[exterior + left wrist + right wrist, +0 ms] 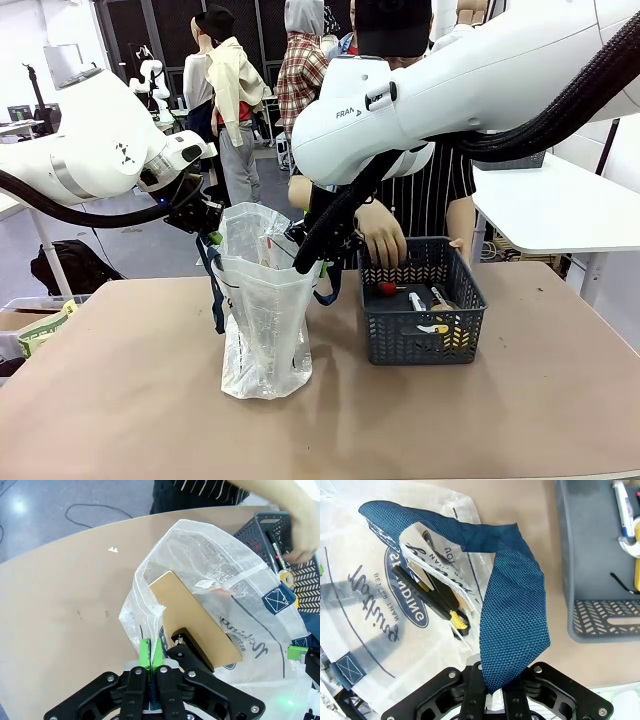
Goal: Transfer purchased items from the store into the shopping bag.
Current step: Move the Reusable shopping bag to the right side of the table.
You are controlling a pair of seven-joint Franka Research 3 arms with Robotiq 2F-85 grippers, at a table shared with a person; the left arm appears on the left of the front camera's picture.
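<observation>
— So, what carries everything?
— A tan bench [120,400]. The translucent white shopping bag [265,330] stands upright near its middle, mouth held open.
— And the store?
— That's the dark grey lattice-sided basket [420,335], at three o'clock of the bag, just beside it and not touching.
— How is the left gripper [151,652]?
— Fully closed, green pads pinching the bag's rim. From the front it sits at the bag's ten o'clock.
— The right gripper [492,680]?
— Clamped tight on a navy strap handle [512,615], which loops up toward twelve o'clock in its wrist view, beside the bag's oval logo [407,592].
— Is the person involved?
— A hand [382,235] reaches down over the basket's far rim, at its eleven o'clock.
— What is in the bag?
— A tan flat pack [195,620] leans tilted inside, and a black-and-yellow item [440,600] shows through the plastic.
— And in the basket?
— A red-tipped piece [385,289], a white tube [417,300] and something yellow [440,328] at five o'clock. They are too small to name.
</observation>
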